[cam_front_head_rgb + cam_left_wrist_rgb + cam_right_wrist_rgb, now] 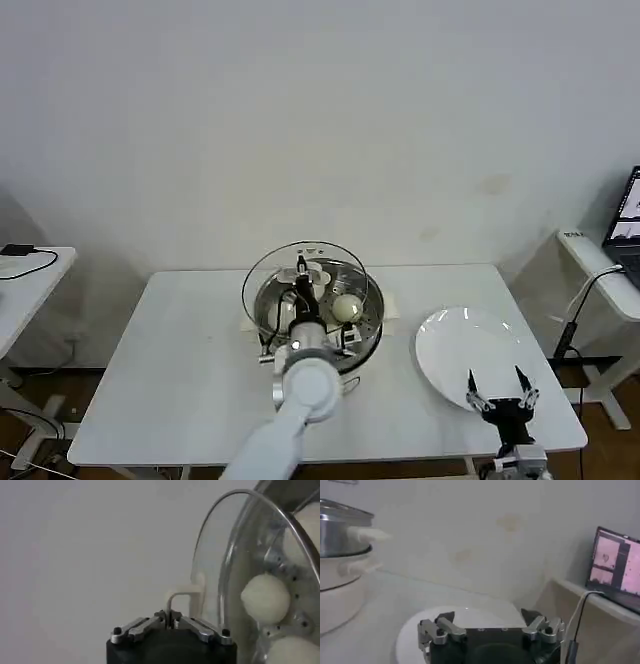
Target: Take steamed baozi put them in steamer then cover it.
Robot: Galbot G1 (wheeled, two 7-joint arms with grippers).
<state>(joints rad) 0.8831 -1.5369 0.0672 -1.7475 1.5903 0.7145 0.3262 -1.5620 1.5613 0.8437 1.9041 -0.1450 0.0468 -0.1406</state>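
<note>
Left gripper (300, 268) holds the cover (305, 285) tilted over the steamer (370, 320).

Left arm (300, 395): white rounded casing, black wrist section. Left gripper (170, 622): black body, silver finger links with dark screws. Right gripper (503, 390): black, silver-jointed fingers.

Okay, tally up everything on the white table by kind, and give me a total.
Baozi visible in the steamer: 3
Steamer: 1
Glass cover, held by the left end effector: 1
White plate: 1
Total: 6
</note>
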